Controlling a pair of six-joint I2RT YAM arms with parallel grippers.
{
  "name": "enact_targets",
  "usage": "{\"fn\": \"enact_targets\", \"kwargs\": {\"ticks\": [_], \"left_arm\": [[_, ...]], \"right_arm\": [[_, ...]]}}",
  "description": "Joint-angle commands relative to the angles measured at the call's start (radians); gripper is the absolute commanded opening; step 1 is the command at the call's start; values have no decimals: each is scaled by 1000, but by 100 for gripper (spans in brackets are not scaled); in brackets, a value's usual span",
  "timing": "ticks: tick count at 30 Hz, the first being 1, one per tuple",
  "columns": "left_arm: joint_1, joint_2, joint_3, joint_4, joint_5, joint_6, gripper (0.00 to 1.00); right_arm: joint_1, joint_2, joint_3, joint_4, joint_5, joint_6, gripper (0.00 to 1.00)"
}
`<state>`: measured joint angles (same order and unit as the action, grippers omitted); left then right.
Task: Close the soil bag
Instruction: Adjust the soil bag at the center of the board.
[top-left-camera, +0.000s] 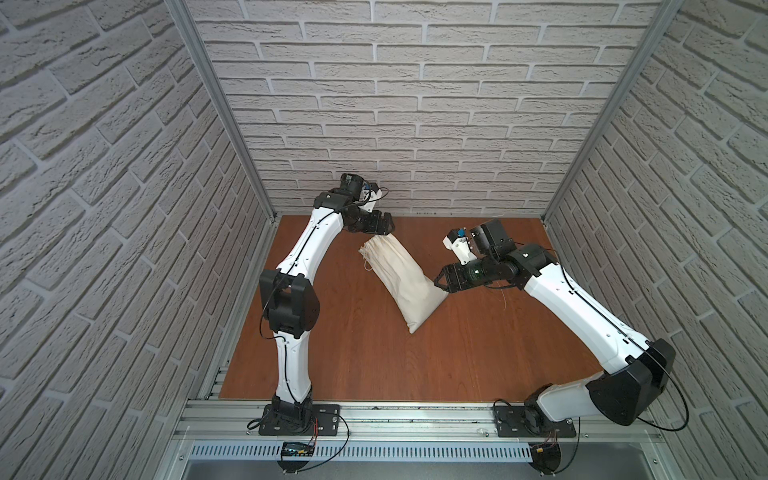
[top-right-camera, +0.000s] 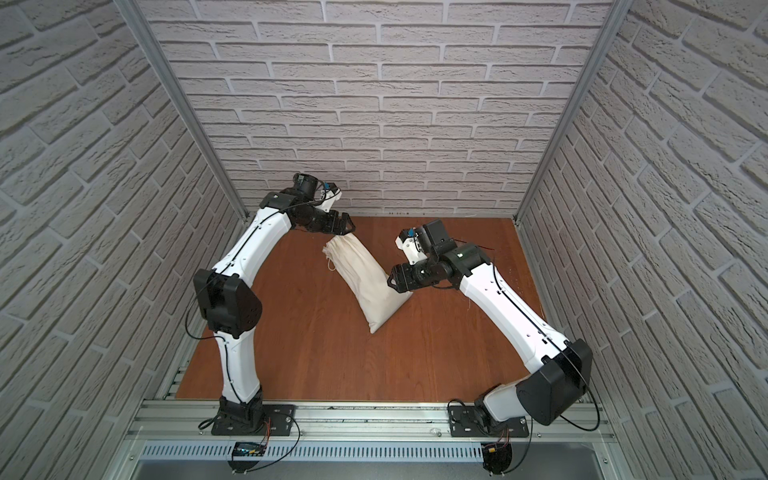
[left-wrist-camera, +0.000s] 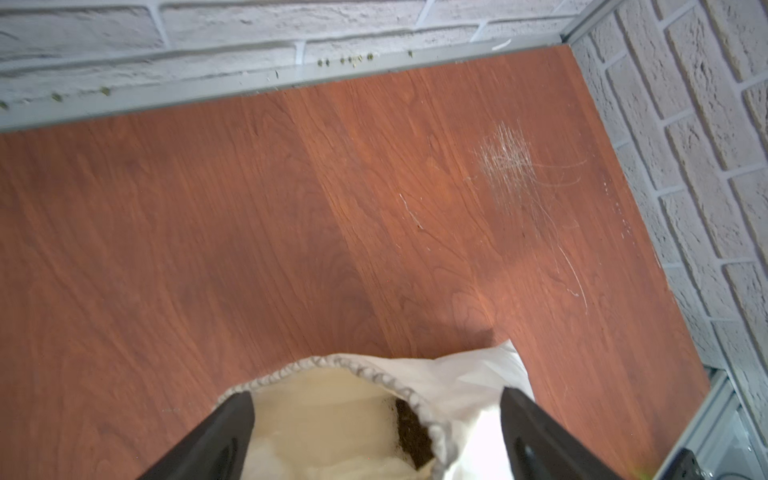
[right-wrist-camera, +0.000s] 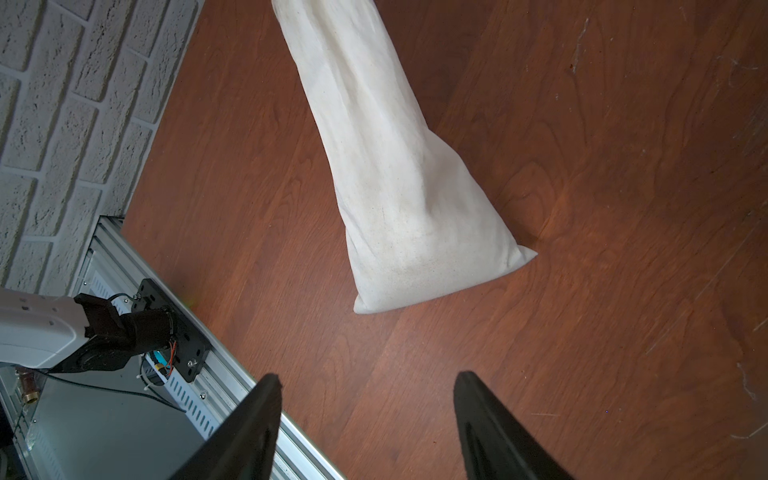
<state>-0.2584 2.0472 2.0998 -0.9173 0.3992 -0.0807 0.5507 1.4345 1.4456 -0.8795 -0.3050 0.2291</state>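
- An aluminium rail (top-left-camera: 415, 419) runs along the near edge of the surface (top-left-camera: 478, 353), and both arm bases are bolted to it
- The soil bag (top-left-camera: 399, 274) sits on the reddish wood surface, slanting from close to the far edge, left of centre, down to about the middle; both top views show it (top-right-camera: 365, 278)
- Its closed, plump bottom points toward the near edge and rests on the surface, with one bottom corner sticking out toward the right edge
- Its neck end points toward the far left corner; whether the neck lies flat or is raised cannot be told
- A thin knotted cord (top-left-camera: 366, 264) hangs at the neck on the side facing the left edge
- The left pincer (top-left-camera: 385, 224) hangs right over the neck, near the far edge
- In the left wrist view its dark fingers (left-wrist-camera: 232, 432) stand wide apart on either side of the bag's mouth (left-wrist-camera: 332, 415); they clamp nothing, and contact with the cloth cannot be judged
- The mouth gapes, its gathered rim forms a loop, and dark soil (left-wrist-camera: 411, 432) shows inside
- The right pincer (top-left-camera: 439, 282) is just beside the bag's jutting bottom corner, on the side toward the right edge
- Its fingers (right-wrist-camera: 257, 424) are spread with only bare wood between them; the bag (right-wrist-camera: 386, 174) lies apart from them in that view
- Pale scratches (left-wrist-camera: 505, 153) mark the wood near the far right corner
- White brick walls (top-left-camera: 415, 124) close in the far, left and right edges
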Motion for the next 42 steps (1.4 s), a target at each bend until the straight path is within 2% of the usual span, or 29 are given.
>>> {"fn": "enact_targets", "kwargs": {"ticks": [1, 7, 10, 15, 18, 26, 31, 38, 42], "left_arm": [[-20, 14, 1, -42, 40, 25, 92], [-35, 0, -14, -62, 46, 13, 68], [-40, -15, -23, -76, 29, 15, 52], [-42, -36, -67, -66, 32, 1, 19], [-54, -56, -70, -58, 46, -16, 8], [-172, -103, 47, -72, 34, -25, 6], [-234, -89, 164, -123, 31, -19, 6], [-305, -100, 174, -135, 29, 2, 8], [-339, -107, 155, -152, 6, 12, 9]], "right_arm": [[5, -36, -15, -1, 19, 4, 70], [5, -28, -15, 8, 12, 14, 70], [5, -26, -23, 17, 12, 21, 70], [5, -23, -27, 30, 15, 33, 70], [5, -27, -30, 37, 25, 46, 70], [0, -27, -18, 49, 72, 75, 69], [0, -58, -47, 86, 40, 87, 69], [1, -92, -142, 181, 25, 108, 68], [-7, -105, -152, 183, 61, 121, 68]]}}
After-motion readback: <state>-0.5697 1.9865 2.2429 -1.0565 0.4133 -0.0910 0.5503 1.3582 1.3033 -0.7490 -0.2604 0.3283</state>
